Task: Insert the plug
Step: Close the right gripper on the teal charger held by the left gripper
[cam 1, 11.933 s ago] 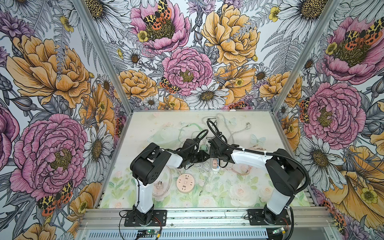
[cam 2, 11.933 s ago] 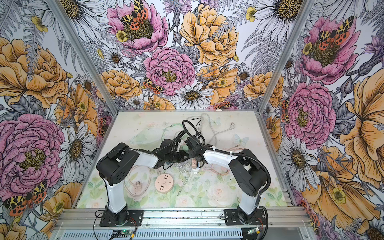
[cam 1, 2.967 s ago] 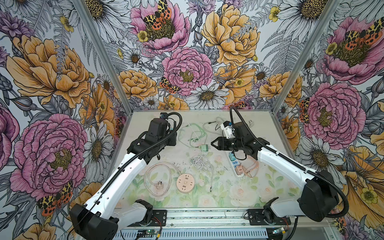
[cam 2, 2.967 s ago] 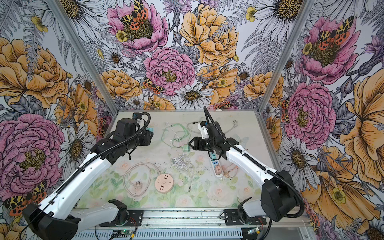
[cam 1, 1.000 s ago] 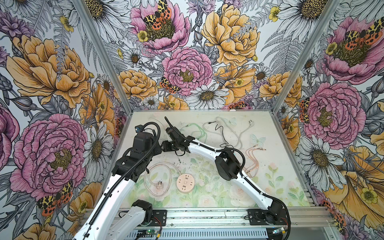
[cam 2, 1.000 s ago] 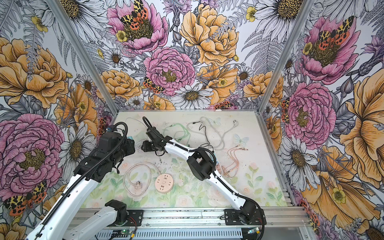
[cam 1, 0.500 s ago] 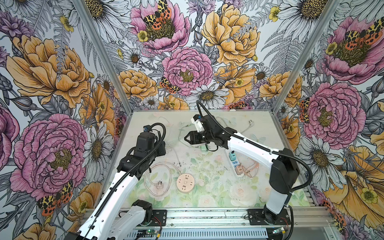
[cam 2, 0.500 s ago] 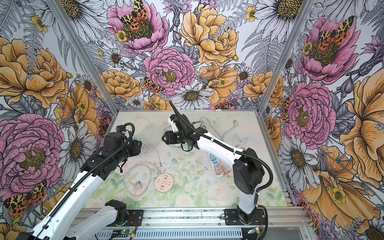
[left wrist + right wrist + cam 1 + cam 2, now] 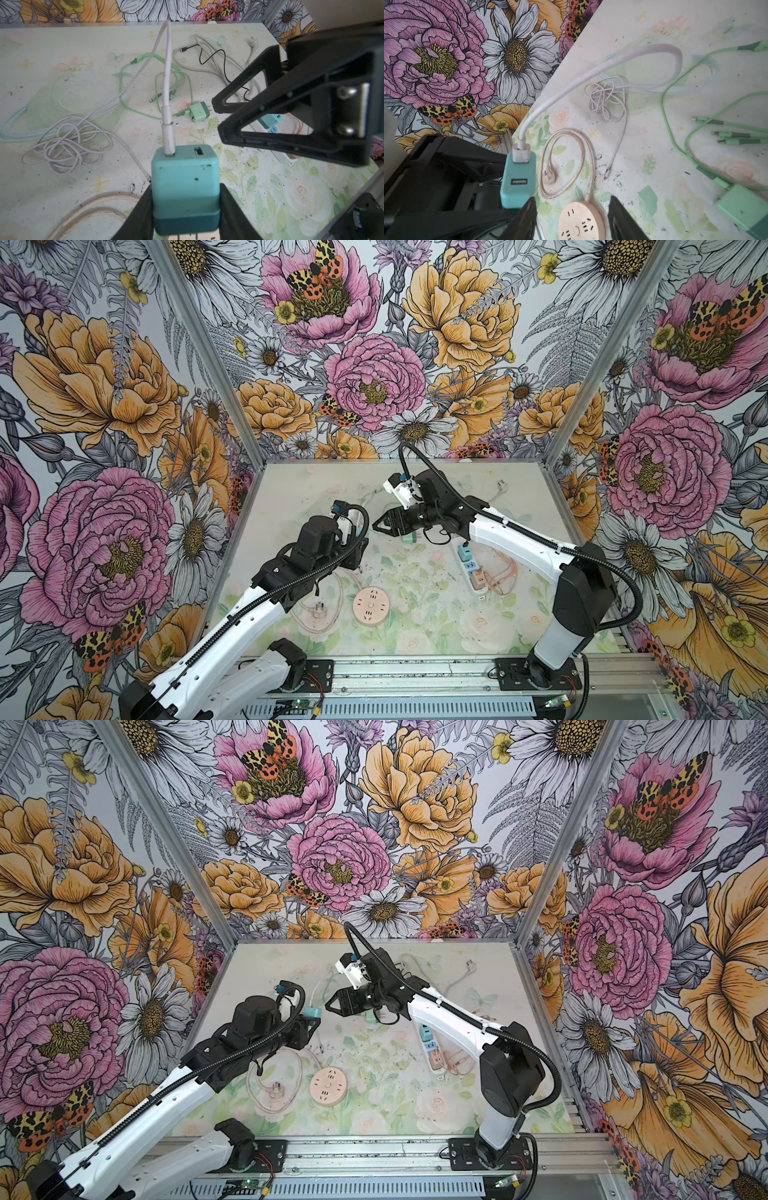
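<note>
The left gripper (image 9: 186, 207) is clamped on a teal charger (image 9: 185, 187), which sits between its jaws, raised off the table. A white cable (image 9: 167, 83) is plugged into the charger's front beside a free USB port that only the wrist views show. No print on it is readable, and its prong end is cut off at the frame edge. In both top views the wrist hides most of it. Just ahead of those jaws the right gripper (image 9: 332, 1007) stands spread and empty. Past its jaws lies a round socket (image 9: 581, 220). Behind them a power strip (image 9: 471, 572) lies partly under the arm.
</note>
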`<action>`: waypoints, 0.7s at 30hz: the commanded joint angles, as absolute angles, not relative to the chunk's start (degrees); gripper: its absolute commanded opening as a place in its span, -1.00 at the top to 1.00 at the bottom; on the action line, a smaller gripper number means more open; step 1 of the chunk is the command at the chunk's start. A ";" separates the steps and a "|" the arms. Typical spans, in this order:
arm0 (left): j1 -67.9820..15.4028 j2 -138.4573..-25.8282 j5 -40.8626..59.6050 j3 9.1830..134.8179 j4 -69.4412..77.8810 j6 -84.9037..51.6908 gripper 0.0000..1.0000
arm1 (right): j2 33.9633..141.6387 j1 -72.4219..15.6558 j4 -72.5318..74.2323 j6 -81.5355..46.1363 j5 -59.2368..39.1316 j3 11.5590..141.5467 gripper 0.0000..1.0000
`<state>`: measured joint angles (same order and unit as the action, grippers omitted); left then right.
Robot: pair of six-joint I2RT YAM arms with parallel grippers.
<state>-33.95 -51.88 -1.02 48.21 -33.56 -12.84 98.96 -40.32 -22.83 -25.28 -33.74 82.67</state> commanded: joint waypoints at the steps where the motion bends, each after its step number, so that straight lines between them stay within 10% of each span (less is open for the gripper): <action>1: -35.44 -51.82 -2.55 47.58 -30.33 -10.90 0.27 | 99.65 -40.53 -21.00 -23.05 -37.80 84.52 -0.13; 21: -38.22 -55.67 -2.82 48.61 -29.00 -7.30 0.27 | 100.97 -40.61 -20.99 -22.57 -43.57 82.52 -0.10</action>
<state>-37.78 -56.36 -4.34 48.07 -31.79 -9.50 99.55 -40.21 -22.33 -22.83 -42.15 82.65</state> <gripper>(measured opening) 0.450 0.549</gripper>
